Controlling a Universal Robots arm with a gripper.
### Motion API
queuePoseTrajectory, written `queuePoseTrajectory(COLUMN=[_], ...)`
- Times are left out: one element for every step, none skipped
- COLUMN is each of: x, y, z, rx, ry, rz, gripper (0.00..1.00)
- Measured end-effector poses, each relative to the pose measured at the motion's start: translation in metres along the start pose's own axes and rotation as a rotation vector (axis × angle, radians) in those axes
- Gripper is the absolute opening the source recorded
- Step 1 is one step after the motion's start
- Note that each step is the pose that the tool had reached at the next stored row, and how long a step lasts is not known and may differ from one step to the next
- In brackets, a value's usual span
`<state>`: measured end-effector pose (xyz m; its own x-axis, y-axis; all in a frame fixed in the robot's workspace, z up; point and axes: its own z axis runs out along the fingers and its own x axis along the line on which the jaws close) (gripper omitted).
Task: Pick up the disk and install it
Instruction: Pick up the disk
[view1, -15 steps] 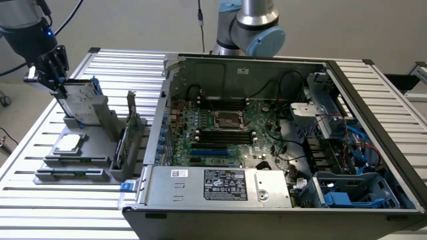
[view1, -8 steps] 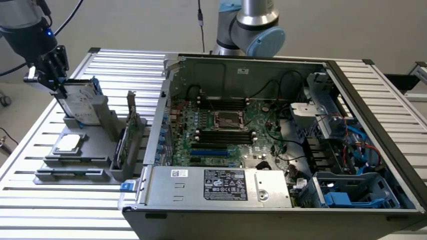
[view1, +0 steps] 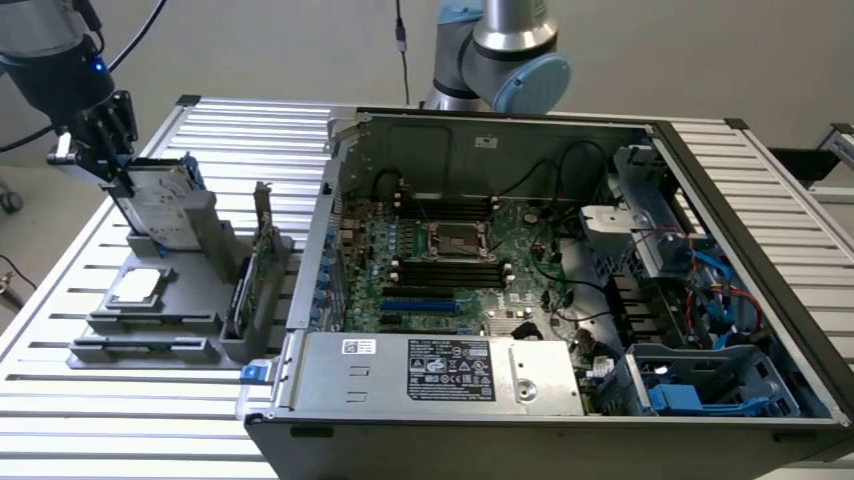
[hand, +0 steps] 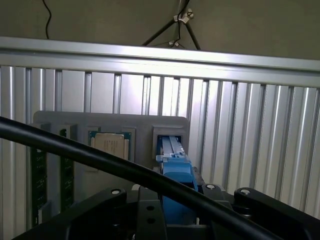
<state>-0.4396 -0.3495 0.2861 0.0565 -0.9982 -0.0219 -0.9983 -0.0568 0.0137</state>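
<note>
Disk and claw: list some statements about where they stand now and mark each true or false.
1. The disk stands on edge in the grey fixture, outside the computer case. True.
2. The claw hangs over the motherboard. False: it is at the disk's upper end, at the exterior view's left.
3. The processor chip lies flat on the grey fixture. True.
4. The computer case is closed. False: it is open, and the motherboard is in plain sight.
</note>
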Motion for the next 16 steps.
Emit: queuePoseTrajectory(x=[0.0,0.0,0.0,0.0,0.0,0.0,0.0,0.0,0.0,0.0,0.0,0.0,0.0,0.0,0.0,-0.001], y=[0.0,0.0001,0.0001,0.0001,0.0001,0.0001,0.0001,0.0002,0.0002,0.0002,0.0002,0.0002,0.0001,0.0001,0.0,-0.0001], z=[-0.0003,-0.001,-0.0018,-0.003,-0.0042,-0.0055,-0.0069,-0.0084,-0.01,-0.0116,-0.0133,-0.0152,-0.0172,-0.0197,-0.0223,-0.0253], rx=[0.0,-0.0001,-0.0002,-0.0001,-0.0001,-0.0002,-0.0002,-0.0002,-0.0001,-0.0001,-0.0001,-0.0001,-0.0001,-0.0002,-0.0002,-0.0001], ry=[0.0,0.0,0.0,0.0,0.0,-0.0001,-0.0001,-0.0001,-0.0001,-0.0002,-0.0002,-0.0002,-0.0002,-0.0002,-0.0002,-0.0004], rz=[0.0,0.0,0.0,0.0,0.0,0.0,0.0,0.0,0.0,0.0,0.0,0.0,0.0,0.0,0.0,0.0], gripper=[0.33,0.33,0.33,0.33,0.33,0.33,0.33,0.33,0.33,0.33,0.33,0.33,0.33,0.33,0.33,0.33])
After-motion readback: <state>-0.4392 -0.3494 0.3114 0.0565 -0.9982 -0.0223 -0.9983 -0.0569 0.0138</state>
